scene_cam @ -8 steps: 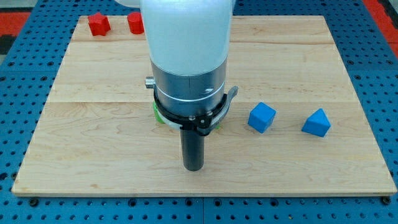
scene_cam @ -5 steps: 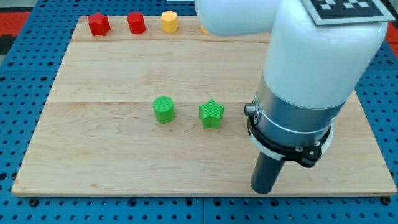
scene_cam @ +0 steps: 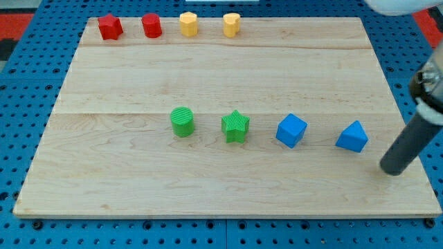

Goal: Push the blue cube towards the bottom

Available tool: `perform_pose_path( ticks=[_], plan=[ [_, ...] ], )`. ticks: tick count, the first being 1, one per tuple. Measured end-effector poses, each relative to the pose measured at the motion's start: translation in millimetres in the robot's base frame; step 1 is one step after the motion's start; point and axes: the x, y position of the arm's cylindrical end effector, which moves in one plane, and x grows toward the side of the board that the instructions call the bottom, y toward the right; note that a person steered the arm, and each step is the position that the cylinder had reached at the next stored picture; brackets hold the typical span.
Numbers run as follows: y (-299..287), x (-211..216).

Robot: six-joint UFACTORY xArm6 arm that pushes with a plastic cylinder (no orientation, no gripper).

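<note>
My tip [scene_cam: 394,171] is a bare rod that grips nothing. It rests low at the board's right edge, touching no block. Nearest on its left is the blue triangular block [scene_cam: 353,137]. Beyond it stands the blue cube [scene_cam: 291,131], not yet pushed; to push it downward, I judge my tip must first go above it.

My rod [scene_cam: 407,146] is a plain cylinder, matt black to dark grey, smooth, with no markings or screws showing on it; my tip [scene_cam: 392,170] is its blunt, flat-cut end, the same dark colour and the same width as the rest; where the rod meets the view's right edge, a black ring-like collar [scene_cam: 430,90] shows, with a sliver of grey metal above it, too cut off to make out further; at the view's top right a curved piece of my glossy white shell [scene_cam: 401,5] shows, unmarked.
</note>
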Motion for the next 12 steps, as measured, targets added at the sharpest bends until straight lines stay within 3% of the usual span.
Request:
perform_pose_path(
  ticks=[1,3,5,8,11,12],
  plan=[
    [1,-30],
    [-150,-75],
    [-198,-107],
    [-284,-118],
    [-241,-101],
    [-258,-88]
  ],
)
